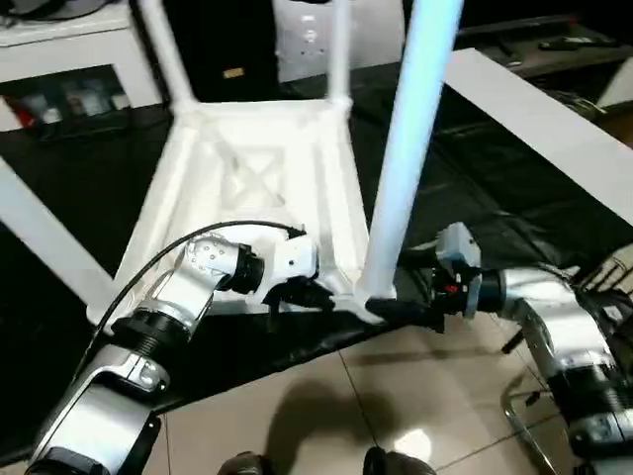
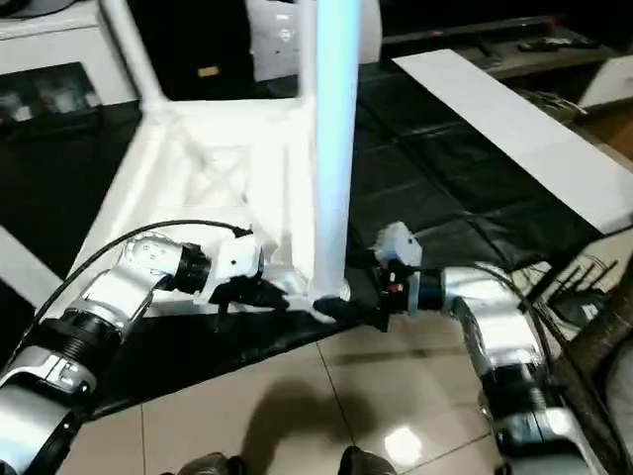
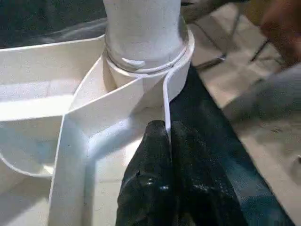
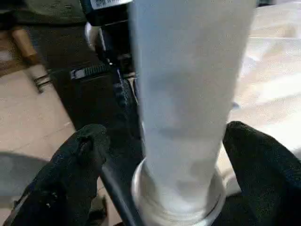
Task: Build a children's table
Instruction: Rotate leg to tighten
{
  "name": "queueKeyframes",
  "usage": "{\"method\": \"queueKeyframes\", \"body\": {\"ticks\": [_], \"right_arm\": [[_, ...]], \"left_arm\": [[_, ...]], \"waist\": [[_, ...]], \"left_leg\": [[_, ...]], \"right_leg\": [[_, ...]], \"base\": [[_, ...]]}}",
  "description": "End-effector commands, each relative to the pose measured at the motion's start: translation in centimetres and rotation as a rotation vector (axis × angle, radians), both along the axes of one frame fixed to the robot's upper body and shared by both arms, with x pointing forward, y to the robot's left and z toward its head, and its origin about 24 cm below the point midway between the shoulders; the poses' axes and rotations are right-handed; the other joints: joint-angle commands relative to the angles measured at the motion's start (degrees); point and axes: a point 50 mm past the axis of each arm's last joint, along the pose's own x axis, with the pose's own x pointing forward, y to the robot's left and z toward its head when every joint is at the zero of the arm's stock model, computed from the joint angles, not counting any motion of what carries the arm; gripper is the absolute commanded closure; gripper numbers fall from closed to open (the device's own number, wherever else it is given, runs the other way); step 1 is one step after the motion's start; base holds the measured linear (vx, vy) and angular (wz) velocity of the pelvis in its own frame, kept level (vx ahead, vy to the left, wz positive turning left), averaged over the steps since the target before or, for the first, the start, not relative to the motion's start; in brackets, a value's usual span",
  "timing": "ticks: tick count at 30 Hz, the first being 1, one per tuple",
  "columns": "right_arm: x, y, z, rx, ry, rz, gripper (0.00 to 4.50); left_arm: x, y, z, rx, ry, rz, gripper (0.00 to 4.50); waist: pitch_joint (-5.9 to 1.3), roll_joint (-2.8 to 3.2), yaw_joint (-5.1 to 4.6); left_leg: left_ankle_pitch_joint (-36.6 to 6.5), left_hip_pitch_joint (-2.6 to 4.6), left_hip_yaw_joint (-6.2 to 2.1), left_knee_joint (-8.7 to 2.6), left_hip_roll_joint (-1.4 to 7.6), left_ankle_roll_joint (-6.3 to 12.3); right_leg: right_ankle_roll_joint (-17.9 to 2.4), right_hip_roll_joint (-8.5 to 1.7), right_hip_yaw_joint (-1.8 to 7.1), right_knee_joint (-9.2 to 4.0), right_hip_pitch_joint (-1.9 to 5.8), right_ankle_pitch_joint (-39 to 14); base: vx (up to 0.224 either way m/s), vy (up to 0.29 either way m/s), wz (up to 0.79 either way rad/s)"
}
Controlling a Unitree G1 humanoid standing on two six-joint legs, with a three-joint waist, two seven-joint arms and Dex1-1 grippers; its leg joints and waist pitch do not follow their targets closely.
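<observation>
Table top [image 1: 259,188] lies upside down on a black mat [image 1: 465,198], X-ribbed underside facing up, near edge close to where the mat meets the tile floor [image 1: 396,396].

Legs: near-right leg [image 1: 410,139] stands upright in its corner socket [image 3: 141,66], flared collar seated at the rim. Two more legs stand at the far corners, far-left leg [image 1: 166,49] and far-right leg [image 1: 337,49]; both run out past the top of the head views.

Left gripper [image 3: 169,136]: clenched on the thin wall of the table top's rim, just beside the near-right socket. One black finger [image 3: 150,179] sits inside the rim, the other outside, and the white edge disappears between them. Left forearm comes in low across the near edge of the top.

Right gripper [image 4: 164,150]: released, fingers spread wide on either side of the near-right leg's base, just above the collar. A gap is visible between the left fingertip [image 4: 87,141] and the leg in the right wrist view, so it brackets the leg without gripping. Arm reaches in from the right, over the tile.

One flat white panel lies on the mat at the right [image 1: 534,119], apart from the table; the white piece at the left is the table's near-left leg, joined to its corner.
</observation>
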Motion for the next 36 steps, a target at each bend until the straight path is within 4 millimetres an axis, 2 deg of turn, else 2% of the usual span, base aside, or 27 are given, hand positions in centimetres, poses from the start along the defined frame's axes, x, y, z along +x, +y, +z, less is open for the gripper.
{"method": "queueKeyframes", "body": {"ticks": [1, 3, 4, 7, 9, 13, 14, 17, 20, 26, 30, 33, 34, 35, 36], "right_arm": [[0.0, 0.0, 0.0, -0.015, 0.011, 0.046, 0.64], [0.1, 0.0, -0.1, -0.027, 0.021, 0.072, 0.82], [0.1, 0.0, -0.2, -0.034, 0.040, 0.101, 0.95], [0.0, 0.0, -0.3, -0.046, 0.061, 0.135, 1.17], [0.0, 0.1, -0.4, -0.043, 0.074, 0.150, 1.44], [-0.1, 0.1, -0.5, -0.044, 0.098, 0.187, 1.63], [-0.1, 0.1, -0.5, -0.044, 0.101, 0.192, 1.86], [-0.2, 0.1, -0.5, -0.042, 0.110, 0.202, 1.93], [-0.2, 0.2, -0.6, -0.036, 0.121, 0.218, 2.32], [-0.8, 0.7, -0.7, 0.008, 0.157, 0.250, 2.49], [-1.6, 1.5, -1.0, 0.064, 0.168, 0.226, 2.51], [-2.0, 2.4, -1.8, 0.089, 0.170, 0.127, 2.51], [-2.1, 3.3, -2.6, 0.097, 0.176, 0.013, 2.51], [-2.1, 3.5, -2.8, 0.098, 0.179, -0.010, 2.51], [-1.9, 4.1, -3.2, 0.099, 0.189, -0.086, 2.51]], "left_arm": [[-0.5, -0.8, 0.3, 0.020, -0.005, -0.111, 4.50], [-0.6, -0.8, 0.3, 0.027, 0.000, -0.134, 4.50], [-0.7, -0.7, 0.3, 0.037, -0.002, -0.149, 4.50], [-0.8, -0.7, 0.3, 0.040, -0.003, -0.157, 4.50], [-0.8, -0.7, 0.3, 0.042, -0.002, -0.156, 4.50], [-0.8, -0.3, 0.2, 0.051, 0.000, -0.157, 4.50], [-0.7, -0.3, 0.2, 0.053, 0.001, -0.157, 4.50], [-0.7, -0.2, 0.2, 0.056, 0.001, -0.157, 4.50], [-0.6, -0.1, 0.1, 0.059, 0.003, -0.154, 4.50], [-0.5, -0.2, 0.1, 0.036, 0.020, -0.117, 4.50], [-0.4, -0.7, 0.1, -0.003, 0.014, -0.065, 4.50], [-0.1, -1.3, 0.3, -0.041, 0.008, 0.010, 4.50], [0.2, -2.0, 0.4, -0.063, 0.006, 0.070, 4.50], [0.2, -2.1, 0.4, -0.066, 0.005, 0.082, 4.50], [0.3, -2.5, 0.4, -0.078, 0.005, 0.115, 4.50]], "waist": [[-5.29, -0.46, 0.13], [-5.44, -0.67, 0.56], [-5.38, -0.82, 0.73], [-5.48, -0.79, 1.09], [-5.45, -0.82, 1.17], [-5.35, -0.92, 1.26], [-5.25, -0.76, 1.32], [-5.21, -0.98, 1.41], [-5.07, -1.01, 1.35], [-5.01, -0.85, 1.40], [-4.99, -1.11, 1.54], [-4.65, -1.04, 1.57], [-4.28, -1.31, 1.24], [-3.88, -1.13, 0.82], [-3.74, -0.97, 0.46]], "left_leg": [[-10.9, 1.10, -0.08, -3.85, 2.64, 6.75], [-10.2, 1.24, 0.02, -3.83, 2.70, 6.79], [-10.0, 1.10, 0.10, -3.86, 2.71, 6.92], [-9.3, 1.02, 0.18, -3.81, 2.67, 7.08], [-9.5, 1.11, 0.29, -3.81, 2.64, 7.04], [-10.2, 1.08, 0.38, -3.82, 2.48, 6.67], [-10.4, 1.14, 0.40, -3.83, 2.47, 6.57], [-10.8, 1.27, 0.48, -3.86, 2.42, 6.24], [-11.4, 1.31, 0.47, -3.91, 2.44, 6.05], [-12.0, 1.34, 0.46, -3.93, 2.32, 5.74], [-11.6, 1.36, 0.51, -3.98, 2.40, 5.88], [-13.5, 1.63, 0.50, -4.13, 2.32, 5.14], [-14.7, 1.71, 0.48, -4.34, 2.33, 4.27], [-17.5, 2.15, 0.35, -4.27, 1.91, 3.21], [-19.1, 2.22, 0.16, -4.18, 1.61, 2.66]], "right_leg": [[-11.4, -3.52, 3.33, -2.75, 3.38, -19.0], [-12.2, -3.45, 3.42, -2.33, 3.24, -17.4], [-12.1, -3.44, 3.48, -2.31, 3.32, -17.3], [-11.9, -3.50, 3.57, -2.15, 3.43, -17.5], [-11.9, -3.45, 3.68, -2.22, 3.29, -17.9], [-11.3, -3.37, 3.80, -2.42, 3.27, -19.9], [-11.0, -3.38, 3.85, -2.53, 3.18, -20.7], [-10.5, -3.30, 3.93, -2.75, 3.07, -22.3], [-11.0, -3.19, 4.12, -2.58, 2.96, -21.9], [-10.7, -3.21, 4.16, -2.72, 3.08, -23.3], [-10.8, -3.15, 4.27, -2.67, 3.04, -22.6], [-9.7, -3.21, 4.14, -3.25, 2.81, -26.6], [-8.4, -3.19, 4.17, -3.67, 2.64, -29.3], [-6.9, -3.24, 3.74, -4.36, 2.28, -34.4], [-5.7, -3.25, 3.24, -4.77, 2.36, -37.5]], "base": [[0.000, 0.000, 0.00], [0.000, 0.000, 0.00], [0.000, 0.000, 0.00], [0.000, 0.000, 0.00], [0.000, 0.000, 0.00], [0.000, 0.000, 0.00], [0.000, 0.000, 0.00], [0.000, 0.000, 0.00], [0.000, 0.000, 0.00], [0.000, 0.000, 0.00], [0.000, 0.000, 0.00], [0.000, 0.000, 0.00], [0.000, 0.000, 0.00], [0.000, 0.000, 0.00], [0.000, 0.000, 0.00]]}}
